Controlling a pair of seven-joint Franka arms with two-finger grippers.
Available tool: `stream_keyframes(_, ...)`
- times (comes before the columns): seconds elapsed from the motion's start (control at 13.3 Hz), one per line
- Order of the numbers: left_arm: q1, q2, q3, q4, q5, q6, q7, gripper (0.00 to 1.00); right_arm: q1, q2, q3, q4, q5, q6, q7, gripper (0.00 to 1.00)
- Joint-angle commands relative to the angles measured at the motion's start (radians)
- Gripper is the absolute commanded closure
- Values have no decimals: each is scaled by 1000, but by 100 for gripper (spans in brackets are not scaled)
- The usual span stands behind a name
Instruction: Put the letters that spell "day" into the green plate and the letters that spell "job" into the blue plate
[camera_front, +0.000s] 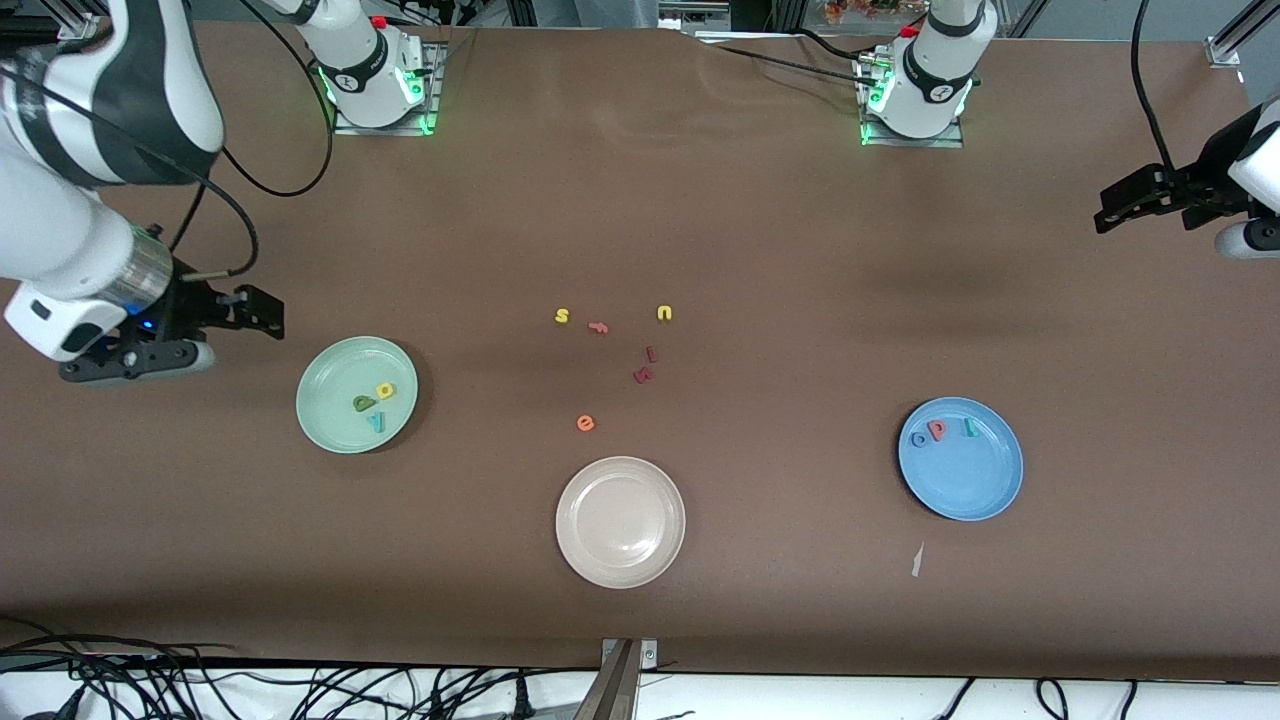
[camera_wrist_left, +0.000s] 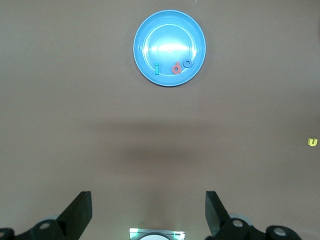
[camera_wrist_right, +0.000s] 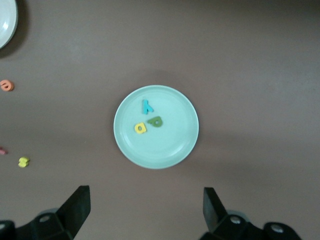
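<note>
The green plate (camera_front: 335, 380) holds the green "d" (camera_front: 363, 403), yellow "a" (camera_front: 385, 390) and teal "y" (camera_front: 377, 422). In the blue plate (camera_front: 965, 485) lie the blue "o" (camera_front: 918, 438), pink "b" (camera_front: 937, 430) and teal "j" (camera_front: 970, 427). My right gripper (camera_front: 268, 312) hangs open and empty over bare table beside the green plate (camera_wrist_right: 170, 145), toward the right arm's end. Over the left arm's end of the table, my left gripper (camera_front: 1105, 207) is open and empty, well away from the blue plate (camera_wrist_left: 169, 30).
An empty beige plate (camera_front: 620, 521) sits between the two plates, nearer the front camera. Loose letters lie mid-table: yellow "s" (camera_front: 562, 316), pink "f" (camera_front: 598, 327), yellow "u" (camera_front: 664, 313), dark red letters (camera_front: 645, 365), orange "e" (camera_front: 585, 423). A paper scrap (camera_front: 917, 560) lies by the blue plate.
</note>
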Motion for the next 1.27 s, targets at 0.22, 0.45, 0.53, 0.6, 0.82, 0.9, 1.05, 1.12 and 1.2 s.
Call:
stream_keyframes(0.22,3,15,-31,6,27,32,22,0,-3,-35,0,111,17,-145,10,0)
stream_keyframes(0.45,8,32,-30,10,27,36,25,0,-3,-35,-4,115,10,-144,7,0)
stream_keyframes(0.53,11,33,-28,12,27,38,32,0,-3,-37,-4,115,16,-145,7,0)
stream_keyframes(0.6,13,33,-28,10,27,38,35,0,-3,-37,-4,115,16,-144,5,0)
stream_keyframes(0.82,11,36,-27,10,28,38,35,0,-5,-37,-4,115,16,-144,-2,0)
stream_keyframes(0.9,13,38,-27,7,28,39,36,0,-5,-37,-4,115,14,-144,-4,0)
stream_keyframes(1.05,16,40,-27,7,28,41,41,0,-5,-35,-4,115,10,-144,-4,0)
stream_keyframes(1.12,19,40,-27,7,28,46,41,0,-5,-37,-4,115,7,-145,-4,0)
stream_keyframes(1.2,19,44,-27,7,28,53,41,0,-5,-37,-4,113,7,-145,-4,0)
